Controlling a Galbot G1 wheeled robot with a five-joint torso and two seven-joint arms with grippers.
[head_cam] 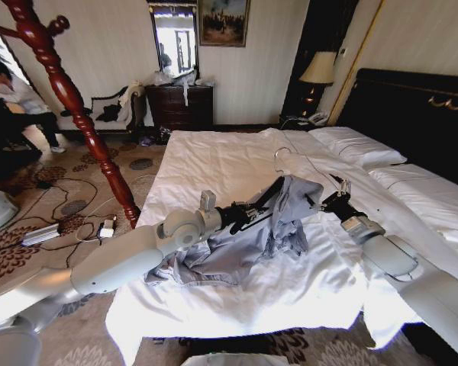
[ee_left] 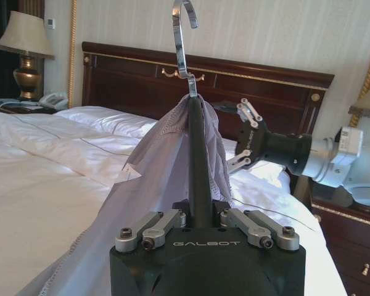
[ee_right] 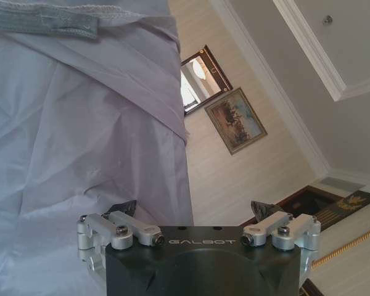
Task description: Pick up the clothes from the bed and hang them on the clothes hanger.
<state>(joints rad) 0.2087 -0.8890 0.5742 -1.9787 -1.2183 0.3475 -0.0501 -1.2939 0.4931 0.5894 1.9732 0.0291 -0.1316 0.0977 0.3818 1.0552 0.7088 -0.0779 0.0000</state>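
The light blue-grey clothes (head_cam: 240,248) lie crumpled on the white bed (head_cam: 214,160), and their upper part is draped over the black clothes hanger (head_cam: 269,197). The hanger's silver hook (head_cam: 281,156) sticks up past the fabric. My left gripper (head_cam: 243,213) is shut on the hanger; in the left wrist view the black bar (ee_left: 200,166) rises from between its fingers, with the clothes (ee_left: 163,166) hanging over it below the hook (ee_left: 184,37). My right gripper (head_cam: 332,195) stands open just beside the draped fabric, and its wrist view has the clothes (ee_right: 80,123) close by its open fingers (ee_right: 126,209).
A red turned-wood coat stand post (head_cam: 76,107) rises by the bed's left side, with cables (head_cam: 69,221) on the carpet near it. Pillows (head_cam: 359,145) and the black headboard (head_cam: 420,114) are on the right. A dark dresser (head_cam: 182,107) and a lamp (head_cam: 318,72) stand at the far wall.
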